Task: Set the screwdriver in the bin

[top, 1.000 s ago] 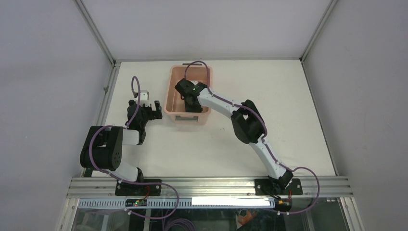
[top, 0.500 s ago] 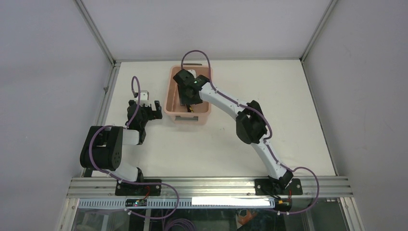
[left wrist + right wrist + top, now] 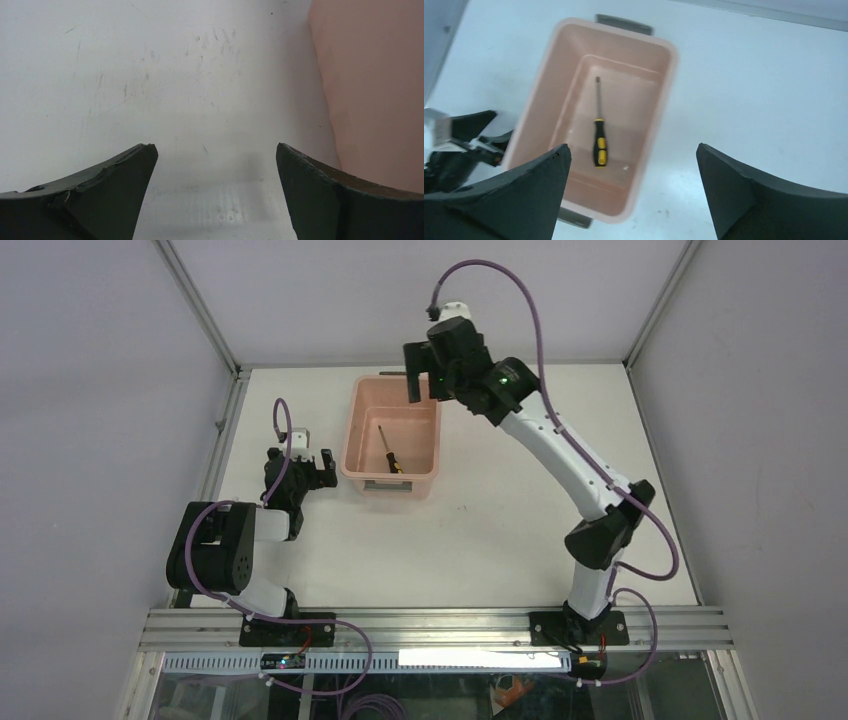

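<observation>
The screwdriver (image 3: 389,450) lies loose on the floor of the salmon-pink bin (image 3: 356,430), its black-and-yellow handle (image 3: 599,144) toward the near end and its thin shaft pointing away. My right gripper (image 3: 418,375) hangs high above the bin's far right corner, open and empty; in the right wrist view the right gripper (image 3: 631,152) frames the bin (image 3: 659,110) from above. The left gripper (image 3: 312,464) rests low on the table just left of the bin, open, with bare table between its fingers. The bin's outer wall (image 3: 375,90) fills the right of the left wrist view.
Metal frame rails (image 3: 205,320) and grey walls border the white table (image 3: 520,490) at the back and sides. The right arm's elbow (image 3: 605,530) stands over the table's right half. An aluminium rail (image 3: 440,625) runs along the near edge.
The right gripper opened, left the screwdriver on the bin floor, then rose up and back out of the bin. The left arm stayed still.
</observation>
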{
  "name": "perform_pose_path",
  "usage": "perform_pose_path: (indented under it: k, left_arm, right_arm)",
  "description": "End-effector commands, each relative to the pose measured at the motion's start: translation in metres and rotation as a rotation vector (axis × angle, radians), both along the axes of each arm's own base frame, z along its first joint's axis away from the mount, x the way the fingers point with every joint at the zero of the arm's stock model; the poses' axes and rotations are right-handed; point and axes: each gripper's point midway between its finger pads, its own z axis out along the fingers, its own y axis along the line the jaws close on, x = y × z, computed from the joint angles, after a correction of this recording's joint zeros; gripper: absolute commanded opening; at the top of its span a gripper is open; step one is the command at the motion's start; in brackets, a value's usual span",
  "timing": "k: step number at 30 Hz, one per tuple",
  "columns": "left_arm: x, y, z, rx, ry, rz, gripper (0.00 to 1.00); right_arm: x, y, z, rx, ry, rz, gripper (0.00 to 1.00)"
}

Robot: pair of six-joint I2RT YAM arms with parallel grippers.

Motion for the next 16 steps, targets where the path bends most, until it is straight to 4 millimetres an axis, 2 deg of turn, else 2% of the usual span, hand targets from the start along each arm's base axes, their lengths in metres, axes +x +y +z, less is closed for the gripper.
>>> perform_pose_path:
  k: [1,4,8,11,16]
  left_arm:
    - [0.004,-0.005,0.017,-0.020,-0.055,-0.010,0.99]
    - [0.004,-0.005,0.017,-0.020,-0.054,-0.010,0.99]
    - [0.004,-0.005,0.017,-0.020,-0.054,-0.011,0.99]
    - [0.004,-0.005,0.017,-0.020,-0.054,-0.010,0.99]
    - [0.004,-0.005,0.017,-0.020,-0.055,-0.010,0.99]
  right_arm:
    - [0.011,-0.080,0.012,-0.087,-0.042,-0.134,0.99]
    - [0.012,-0.129,0.017,-0.096,-0.034,-0.233,0.99]
    - [0.003,-0.176,0.016,-0.123,-0.008,-0.333,0.99]
    - [-0.003,-0.193,0.016,-0.126,-0.020,-0.366,0.99]
    - [-0.008,-0.211,0.020,-0.121,-0.024,-0.400,0.99]
